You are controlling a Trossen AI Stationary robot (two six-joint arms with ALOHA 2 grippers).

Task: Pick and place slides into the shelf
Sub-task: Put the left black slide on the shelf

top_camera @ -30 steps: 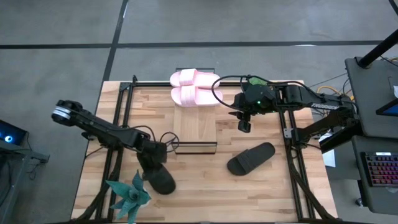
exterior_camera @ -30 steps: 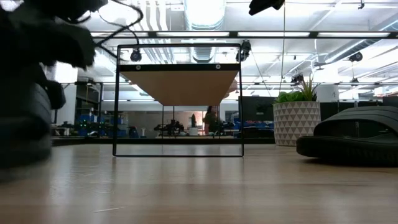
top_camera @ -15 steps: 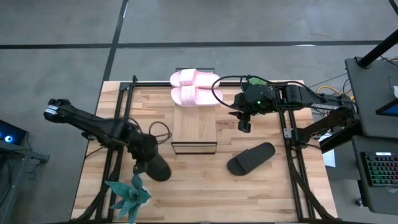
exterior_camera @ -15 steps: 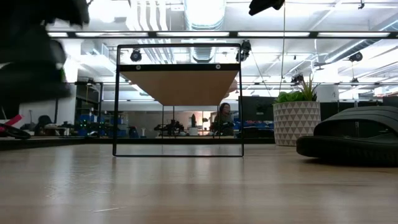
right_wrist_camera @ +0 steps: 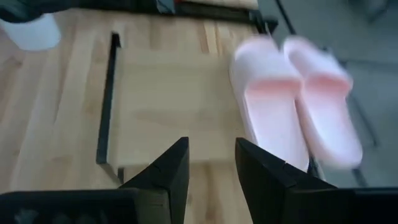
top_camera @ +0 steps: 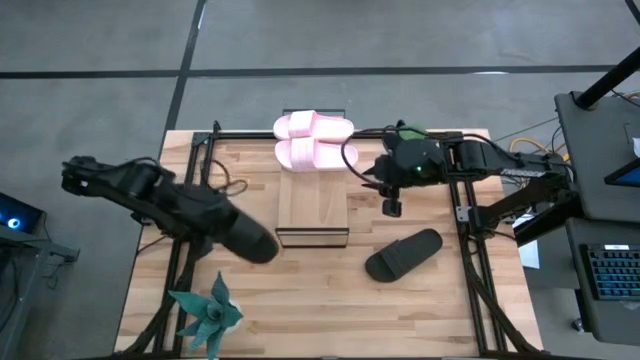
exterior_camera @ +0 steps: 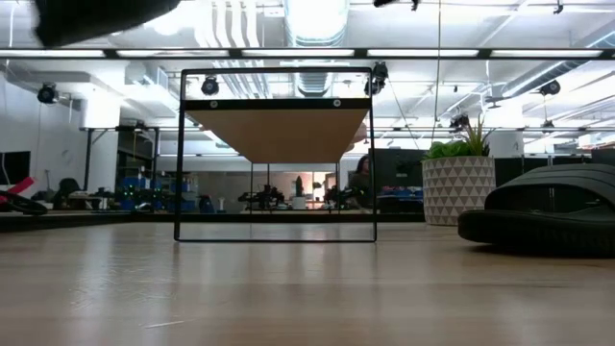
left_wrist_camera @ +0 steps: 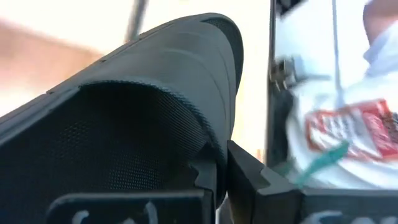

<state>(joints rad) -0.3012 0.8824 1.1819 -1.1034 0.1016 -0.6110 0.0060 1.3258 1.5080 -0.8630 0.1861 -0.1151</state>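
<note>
While the left gripper (left_wrist_camera: 221, 180) clamps a black slide (top_camera: 243, 235) left of the shelf (top_camera: 314, 205), seemingly off the table, right gripper (right_wrist_camera: 211, 165) parted, empty, right of the shelf.

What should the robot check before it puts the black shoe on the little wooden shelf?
1. Left pincer shut on the lifted matte black slide sandal: ok.
2. Lifted sandal already over the small wooden-topped black-framed shelf: not ok, it hangs beside it.
3. Free plank space: ok; two pale pink slide sandals fill the far end only.
4. Right pincer empty, off the shelf's right side: ok.
5. Second matte black slide sandal waiting on the table: ok.
</note>
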